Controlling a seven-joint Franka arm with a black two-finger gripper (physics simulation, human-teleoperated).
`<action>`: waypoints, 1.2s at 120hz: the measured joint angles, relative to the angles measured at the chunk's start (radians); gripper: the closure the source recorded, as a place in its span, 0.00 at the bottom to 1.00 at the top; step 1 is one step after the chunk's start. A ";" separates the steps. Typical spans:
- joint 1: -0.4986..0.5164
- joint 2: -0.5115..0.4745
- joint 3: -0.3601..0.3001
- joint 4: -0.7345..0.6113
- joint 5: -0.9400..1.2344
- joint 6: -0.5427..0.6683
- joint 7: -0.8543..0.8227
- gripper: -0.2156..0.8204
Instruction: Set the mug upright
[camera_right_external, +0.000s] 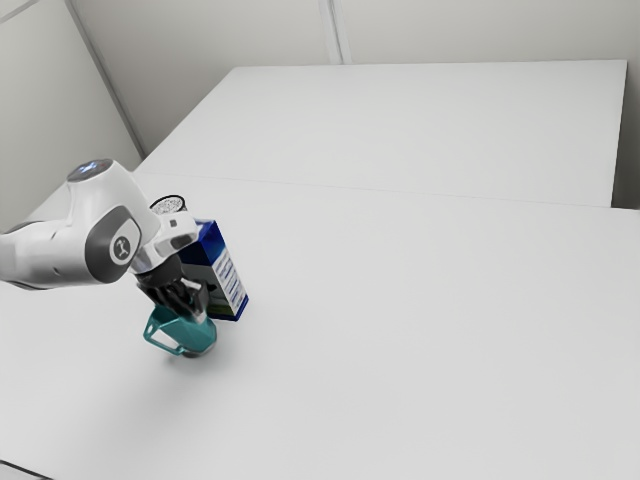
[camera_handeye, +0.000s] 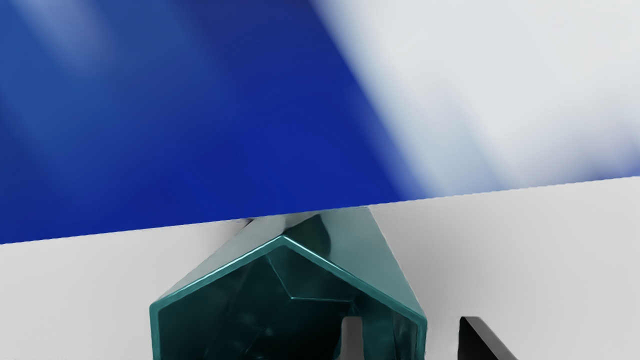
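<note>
The faceted teal mug (camera_right_external: 190, 333) is just below the hand (camera_handeye: 411, 322), mouth facing it; the fingers (camera_handeye: 352, 340) stand apart, straddling its wall (camera_handeye: 421, 335); likely light, rigid and smooth; grip that wall squarely to limit slip.

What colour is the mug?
The mug is teal, a bluish green; the wrist view shows it best.
</note>
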 joint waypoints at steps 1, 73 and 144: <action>0.000 -0.001 -0.001 0.000 0.000 0.000 -0.001 0.60; 0.000 -0.026 -0.017 0.536 -0.008 -0.504 -0.042 0.23; 0.002 0.226 -0.013 0.932 0.002 -0.762 -0.057 0.21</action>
